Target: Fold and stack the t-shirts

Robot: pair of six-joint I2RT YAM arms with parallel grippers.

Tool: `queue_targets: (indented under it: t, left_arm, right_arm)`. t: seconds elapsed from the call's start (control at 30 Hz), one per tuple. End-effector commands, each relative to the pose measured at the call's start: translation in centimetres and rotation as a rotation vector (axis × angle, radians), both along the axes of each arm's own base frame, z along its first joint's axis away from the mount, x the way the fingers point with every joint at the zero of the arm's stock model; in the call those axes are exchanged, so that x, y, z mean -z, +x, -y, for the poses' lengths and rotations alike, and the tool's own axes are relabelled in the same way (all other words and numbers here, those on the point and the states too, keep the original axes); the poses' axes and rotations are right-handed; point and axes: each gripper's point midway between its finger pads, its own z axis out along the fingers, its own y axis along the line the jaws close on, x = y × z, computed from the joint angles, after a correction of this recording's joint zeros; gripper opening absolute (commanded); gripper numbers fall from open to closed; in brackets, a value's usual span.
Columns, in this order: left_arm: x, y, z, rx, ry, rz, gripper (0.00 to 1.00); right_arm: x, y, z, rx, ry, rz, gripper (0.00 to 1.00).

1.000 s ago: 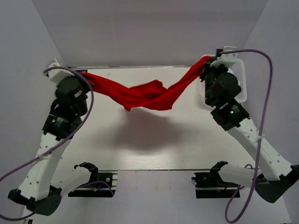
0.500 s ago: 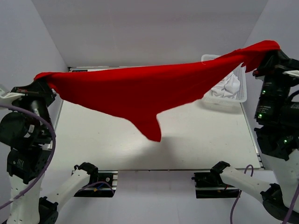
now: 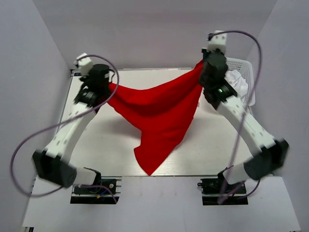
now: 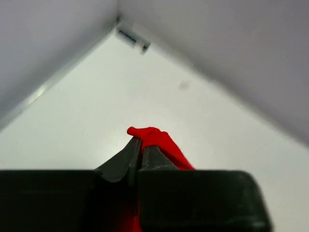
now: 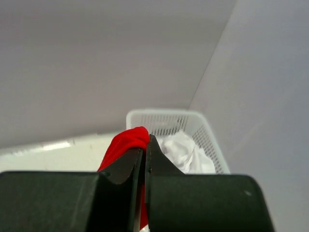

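The red t-shirt (image 3: 159,108) hangs stretched between both grippers over the far half of the table, and its lower corner (image 3: 148,166) droops toward the near edge. My left gripper (image 3: 110,87) is shut on its left end; in the left wrist view a bunch of red cloth (image 4: 153,137) pokes out past the closed fingertips (image 4: 136,143). My right gripper (image 3: 202,66) is shut on the right end, with red cloth (image 5: 126,141) pinched at the tips (image 5: 145,144). The white t-shirt (image 3: 240,83) (image 5: 186,152) lies crumpled in the basket.
The white lattice basket (image 3: 245,65) (image 5: 159,115) stands at the table's far right corner, just behind my right gripper. Grey walls close in at the back and both sides. The table's far left corner (image 4: 133,38) is near my left gripper.
Both arms have come down and inward from a high, wide spread toward the camera. The red t-shirt now hangs lower over the far table, its point reaching the near edge.
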Motion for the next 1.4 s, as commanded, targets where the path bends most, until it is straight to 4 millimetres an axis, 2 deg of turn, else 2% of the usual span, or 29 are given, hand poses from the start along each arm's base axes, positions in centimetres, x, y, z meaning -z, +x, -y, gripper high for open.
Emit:
queue_targets:
  t: [0.0,0.03,0.07,0.1,0.13,0.17,0.2,0.23,0.27,0.3,0.33,0.37,0.4,0.43,0.47,0.5,0.53,0.6,0.63,0.67,0.77,0.8,0.83,0.9,0.93,1.03,1.13,1.23,1.37]
  left_arm:
    - [11.2,2.4,-1.8,-0.101,-0.034,-0.256,0.17]
    - [16.4,4.0,-1.9,-0.104,-0.047,-0.385,0.22]
    - [18.9,4.4,-2.7,-0.13,-0.062,-0.458,0.29]
    - [19.2,5.9,-4.0,-0.147,-0.099,-0.485,0.53]
    - [20.2,6.5,-4.9,-0.177,-0.1,-0.533,0.7]
    - [23.6,6.1,-5.6,-0.205,-0.075,-0.677,0.83]
    - [22.3,7.7,-6.4,-0.223,-0.087,-0.649,1.0]
    - [22.2,8.2,-6.6,-0.226,-0.096,-0.654,1.0]
    - [22.3,8.7,-6.3,-0.197,-0.095,-0.663,1.0]
    - [21.9,9.3,-6.4,-0.176,-0.114,-0.646,1.0]
    - [21.2,9.7,-6.2,-0.156,-0.119,-0.622,1.0]
    - [20.7,10.3,-6.0,-0.126,-0.114,-0.592,1.0]
    - [20.4,9.8,-5.6,-0.103,-0.133,-0.579,1.0]
    - [20.2,9.6,-5.5,-0.089,-0.132,-0.574,1.0]
    - [20.2,9.4,-5.2,-0.077,-0.141,-0.565,1.0]
    - [21.2,8.9,-4.9,-0.048,-0.144,-0.579,1.0]
    - [21.4,8.7,-4.8,-0.04,-0.15,-0.577,1.0]
    - [21.9,7.8,-4.3,-0.009,-0.16,-0.583,1.0]
    - [22.5,7.8,-4.2,0.007,-0.158,-0.592,1.0]
    - [22.4,7.7,-3.5,0.062,-0.16,-0.58,1.0]
    - [22.8,8.1,-2.0,0.154,-0.167,-0.566,1.0]
    - [23.0,8.0,-1.5,0.179,-0.182,-0.56,1.0]
    - [22.6,8.6,-1.2,0.202,-0.182,-0.531,1.0]
    - [22.7,8.6,-1.4,0.213,-0.18,-0.524,1.0]
    - [22.5,8.8,-1.7,0.214,-0.154,-0.52,1.0]
    - [22.5,9.2,-1.9,0.234,-0.14,-0.519,1.0]
    - [22.9,9.2,-1.4,0.266,-0.149,-0.533,1.0]
    - [23.1,7.7,-1.2,0.265,-0.175,-0.54,1.0]
    - [23.3,5.3,0.4,0.298,-0.283,-0.506,1.0]
  right_arm:
    - [7.7,6.8,0.5,0.04,0.01,-0.159,0.0]
    - [9.5,8.2,0.0,0.026,0.014,-0.2,0.0]
    - [13.0,12.2,-2.4,-0.04,-0.019,-0.287,0.0]
    - [14.9,13.1,-1.8,-0.025,-0.015,-0.354,0.0]
    - [16.3,14.1,-2.7,-0.056,-0.03,-0.397,0.01]
    - [17.3,16.5,-3.7,-0.069,-0.054,-0.453,0.22]
    - [17.3,16.9,-4.1,-0.066,-0.072,-0.462,0.39]
    - [19.3,17.8,-4.2,-0.038,-0.091,-0.499,0.54]
    - [16.6,18.2,-4.2,-0.038,-0.068,-0.445,0.62]
    - [16.2,18.1,-4.7,-0.07,-0.055,-0.438,0.67]
    - [15.4,17.1,-4.5,-0.087,-0.048,-0.435,0.82]
    - [15.1,16.7,-4.8,-0.111,-0.042,-0.431,0.89]
    - [15.0,16.5,-5.5,-0.161,-0.03,-0.424,0.89]
    - [16.6,15.2,-6.0,-0.196,-0.042,-0.467,0.89]
    - [15.7,14.2,-6.3,-0.226,-0.036,-0.458,0.89]
    - [16.1,13.6,-8.3,-0.333,0.012,-0.469,0.89]
    - [18.3,12.1,-8.8,-0.374,0.015,-0.531,0.89]
    - [18.2,10.0,-11.4,-0.5,0.062,-0.55,0.89]
    - [20.6,8.1,-12.7,-0.566,0.095,-0.619,0.89]
    - [20.7,6.9,-13.3,-0.585,0.132,-0.629,0.89]
    - [24.5,3.2,-15.5,-0.673,0.151,-0.736,0.89]
    - [25.4,1.7,-17.2,-0.709,0.176,-0.764,0.91]
    - [27.6,0.1,-17.3,-0.721,0.179,-0.813,0.91]
    - [29.4,-2.2,-19.7,-0.777,0.191,-0.86,0.91]
    - [31.8,-3.4,-19.9,-0.786,0.184,-0.915,0.91]
    - [35.7,-6.6,-22.4,-0.842,0.15,-1.03,0.91]
    - [39.3,-8.6,-21.8,-0.765,0.097,-1.134,0.91]
    - [41.7,-10.5,-20.3,-0.696,0.153,-1.204,0.91]
    - [42.9,-12.2,-17.6,-0.59,0.239,-1.218,0.91]
